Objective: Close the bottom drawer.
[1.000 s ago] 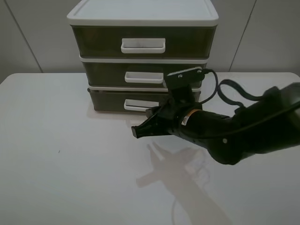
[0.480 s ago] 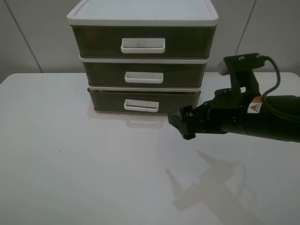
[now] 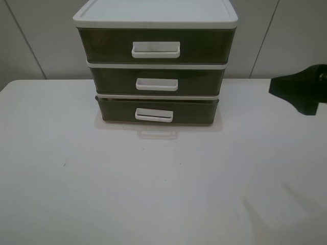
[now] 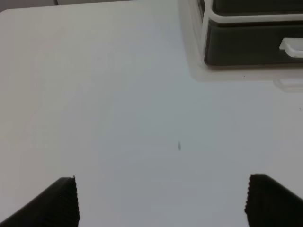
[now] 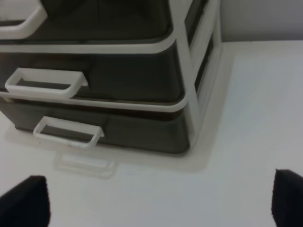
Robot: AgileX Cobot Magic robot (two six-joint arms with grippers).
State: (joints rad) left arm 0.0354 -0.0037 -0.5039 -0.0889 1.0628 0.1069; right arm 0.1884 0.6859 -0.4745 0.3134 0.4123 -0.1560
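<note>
The bottom drawer (image 3: 194, 111) is the lowest smoky-brown tier of the three-drawer unit, with a small white loop handle (image 3: 154, 115). Its front sits about level with the unit's frame. It also shows in the right wrist view (image 5: 137, 130) and partly in the left wrist view (image 4: 246, 47). My right gripper (image 3: 301, 94) hangs at the right edge of the high view, well clear of the drawer, and its jaws stand wide apart and empty (image 5: 156, 201). My left gripper (image 4: 163, 201) is open and empty over bare table, left of the unit.
The middle drawer (image 3: 157, 81) and the taller top drawer (image 3: 156, 46) are pushed in. The unit stands at the back of the white table (image 3: 153, 189), against a grey wall. A small dark speck (image 3: 64, 164) marks the table.
My right arm has pulled back from in front of the bottom drawer to the right edge of the high view. The drawer has not moved.
</note>
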